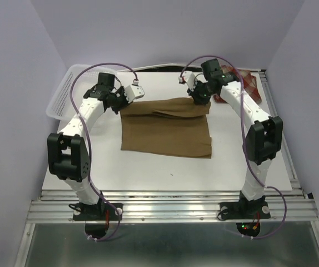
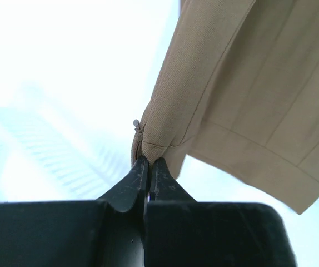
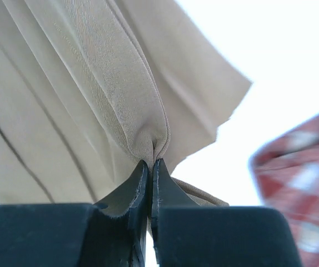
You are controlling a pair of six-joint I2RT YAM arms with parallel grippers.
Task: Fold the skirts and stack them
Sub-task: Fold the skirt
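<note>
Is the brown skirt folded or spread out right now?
Spread. The brown skirt lies open on the table, only its far edge lifted, pinched at each corner by the left gripper and right gripper.

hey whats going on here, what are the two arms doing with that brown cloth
Both arms are working on the plain tan-brown cloth skirt spread on the white table. The left gripper is shut on its far left corner and the right gripper on its far right corner, apparently to start a fold. The red-and-cream plaid skirt lies untouched at the far right.
</note>
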